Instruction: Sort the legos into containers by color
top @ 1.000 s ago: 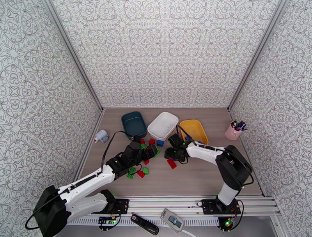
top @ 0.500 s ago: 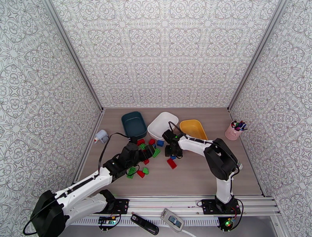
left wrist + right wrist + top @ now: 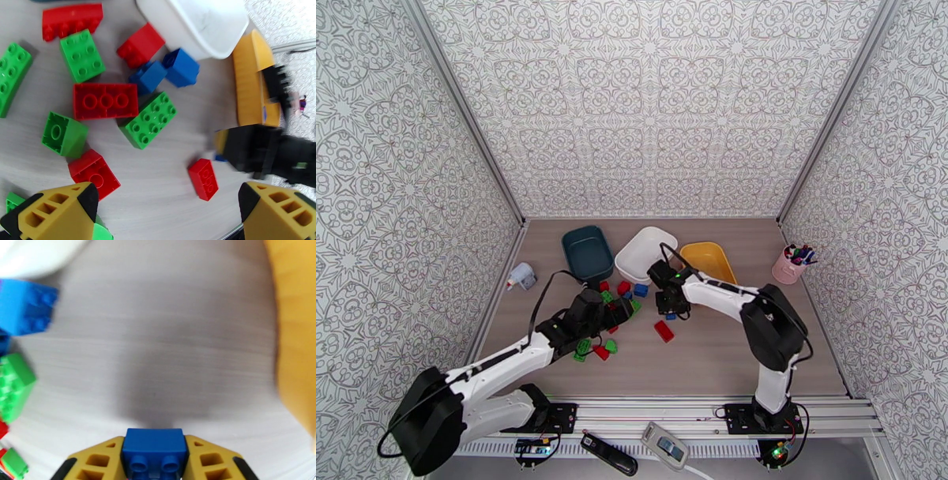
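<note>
Blue lego [image 3: 153, 445] is clamped in the narrowed jaws of my right gripper [image 3: 669, 306], on the near side of the tubs. Yellow tub [image 3: 296, 338] lies just to its right, white tub [image 3: 35, 255] ahead-left; the right arm is nearer both. Left gripper [image 3: 166, 211] hangs wide over the loose legos [image 3: 104, 100].

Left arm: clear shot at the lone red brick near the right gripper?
Probably yes. The left gripper is open and bare table surrounds the red brick; the right gripper just beyond could crowd it.
</note>
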{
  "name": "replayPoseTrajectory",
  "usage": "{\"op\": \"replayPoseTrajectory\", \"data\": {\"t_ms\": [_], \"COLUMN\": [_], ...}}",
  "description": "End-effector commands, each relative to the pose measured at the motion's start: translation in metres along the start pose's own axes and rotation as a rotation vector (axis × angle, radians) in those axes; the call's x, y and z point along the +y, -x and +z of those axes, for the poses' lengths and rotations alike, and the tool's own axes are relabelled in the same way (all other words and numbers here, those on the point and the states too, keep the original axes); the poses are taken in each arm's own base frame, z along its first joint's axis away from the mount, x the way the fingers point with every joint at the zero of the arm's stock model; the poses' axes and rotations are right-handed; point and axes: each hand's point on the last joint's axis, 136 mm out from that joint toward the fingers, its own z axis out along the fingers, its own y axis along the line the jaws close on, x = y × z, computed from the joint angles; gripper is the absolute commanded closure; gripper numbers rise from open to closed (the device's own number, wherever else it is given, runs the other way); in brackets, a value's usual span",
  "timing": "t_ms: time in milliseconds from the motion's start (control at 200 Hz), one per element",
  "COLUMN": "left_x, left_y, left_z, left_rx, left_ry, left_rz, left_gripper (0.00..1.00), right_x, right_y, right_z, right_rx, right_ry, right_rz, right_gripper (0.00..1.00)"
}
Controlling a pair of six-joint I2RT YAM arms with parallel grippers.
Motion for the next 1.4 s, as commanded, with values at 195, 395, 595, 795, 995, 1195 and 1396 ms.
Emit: {"op": "replayPoseTrajectory", "data": {"t_ms": [195, 395, 595, 795, 995, 1195, 1396], "left_x": [-0.075, -0.118, -0.127, -0.107, -0.071, -0.027, 0.001], "left_y": [0.018, 0.012, 0.019, 0.034, 0.049, 0.062, 0.06], "left_z": [0.014, 0.027, 0.022, 0.002, -0.015, -0.031, -0.044], "left_rx": [0.023, 0.061, 0.033, -0.025, -0.068, -0.109, -0.137], "left_ry": [-0.148, -0.199, -0.205, -0.161, -0.098, -0.018, 0.009], "left_rz": [0.068, 0.143, 0.161, 0.165, 0.12, 0.03, -0.025], "left_gripper": [0.01, 0.01, 0.01, 0.01, 0.01, 0.01, 0.01], "right_x": [-0.065, -0.117, -0.137, -0.124, -0.091, -0.045, 0.012], "right_y": [0.041, 0.058, 0.063, 0.065, 0.064, 0.061, 0.058], "right_z": [-0.058, -0.069, -0.068, -0.07, -0.074, -0.07, -0.055], "right_rx": [-0.118, -0.14, -0.128, -0.126, -0.132, -0.12, -0.092], "right_ry": [-0.001, -0.029, -0.036, 0.034, 0.099, 0.155, 0.218], "right_rz": [0.111, 0.196, 0.236, 0.245, 0.205, 0.148, 0.1], "right_gripper": [0.69, 0.66, 0.45, 0.36, 0.37, 0.36, 0.35]}}
